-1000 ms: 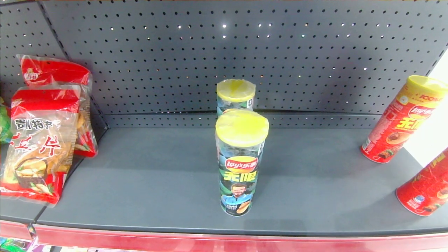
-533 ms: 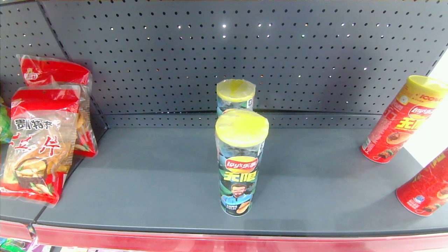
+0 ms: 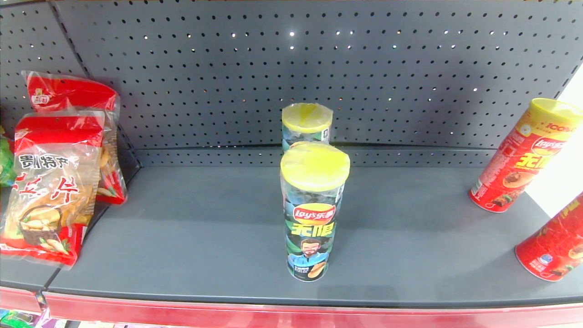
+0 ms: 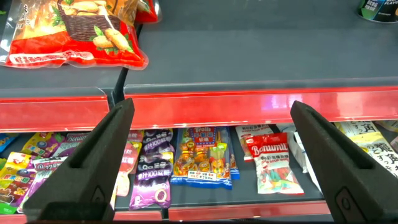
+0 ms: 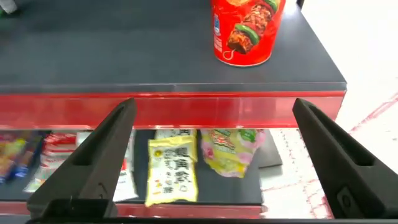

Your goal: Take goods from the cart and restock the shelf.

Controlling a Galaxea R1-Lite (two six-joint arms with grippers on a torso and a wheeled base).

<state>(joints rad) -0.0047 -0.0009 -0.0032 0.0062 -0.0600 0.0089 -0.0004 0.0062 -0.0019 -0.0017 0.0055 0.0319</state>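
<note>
On the shelf (image 3: pixel 191 228) a green chip can (image 3: pixel 312 214) stands central, a second green can (image 3: pixel 306 122) behind it at 12 o'clock. Red cans (image 3: pixel 524 159) stand at 3 o'clock, snack bags (image 3: pixel 50 182) at 9. The left gripper (image 4: pixel 212 104) and right gripper (image 5: pixel 214 102) gape empty before the shelf's red edge. Nothing on the shelf has moved since earlier.

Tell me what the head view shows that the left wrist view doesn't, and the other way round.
Head view alone: the pegboard back panel, the rear green can, and two red cans at the shelf's right end. Left wrist view alone: the left end effector, open and empty, and sweets packets on the lower shelf. Both: the grey shelf board, its red front edge, the red snack bag at the left, and the front green can, though the wrist view catches just its base.
</note>
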